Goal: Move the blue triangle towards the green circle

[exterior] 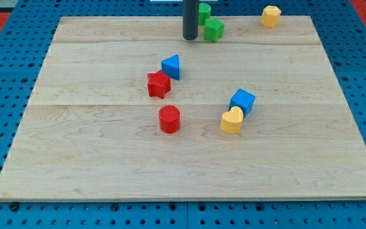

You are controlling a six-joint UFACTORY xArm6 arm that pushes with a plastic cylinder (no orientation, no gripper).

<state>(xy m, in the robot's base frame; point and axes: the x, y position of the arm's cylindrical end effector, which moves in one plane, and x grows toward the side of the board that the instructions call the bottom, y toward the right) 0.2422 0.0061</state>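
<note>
My tip beside green circle

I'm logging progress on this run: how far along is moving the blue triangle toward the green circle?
Done: nothing visible yet. The blue triangle sits mid-board, touching the red star, well below the green circle at the view's top. In hand: my tip stands beside the green star, up and right of the triangle, not touching it. Left: get below the triangle and push it up.
</note>
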